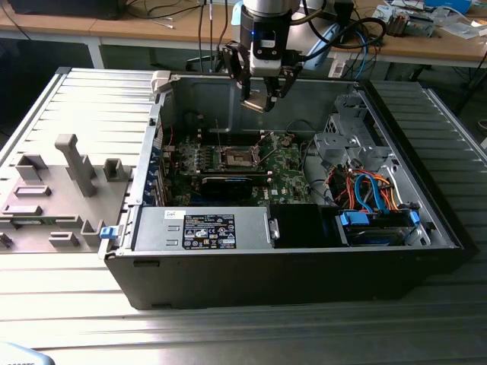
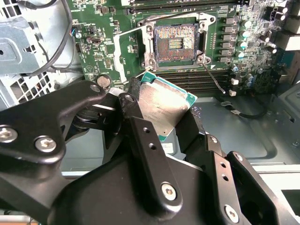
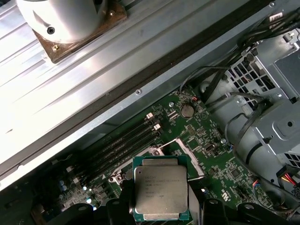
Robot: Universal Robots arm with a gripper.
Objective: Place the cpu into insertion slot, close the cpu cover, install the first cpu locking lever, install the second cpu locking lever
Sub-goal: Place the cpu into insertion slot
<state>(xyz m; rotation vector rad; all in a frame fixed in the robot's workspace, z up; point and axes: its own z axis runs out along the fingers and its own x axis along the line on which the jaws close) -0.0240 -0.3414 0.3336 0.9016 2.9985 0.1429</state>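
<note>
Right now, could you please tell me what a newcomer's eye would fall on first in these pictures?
The eye goes first to the cpu, its dull silver top catching the light between the black fingers of the gripper. In the exterior view, the gripper hangs above the open computer case. Inside the case, on the green motherboard, the insertion slot lies uncovered with no chip in it.

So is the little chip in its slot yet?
Not in yet. The gripper holds the cpu up in the air, and the insertion slot is empty, its centre bare.
</note>
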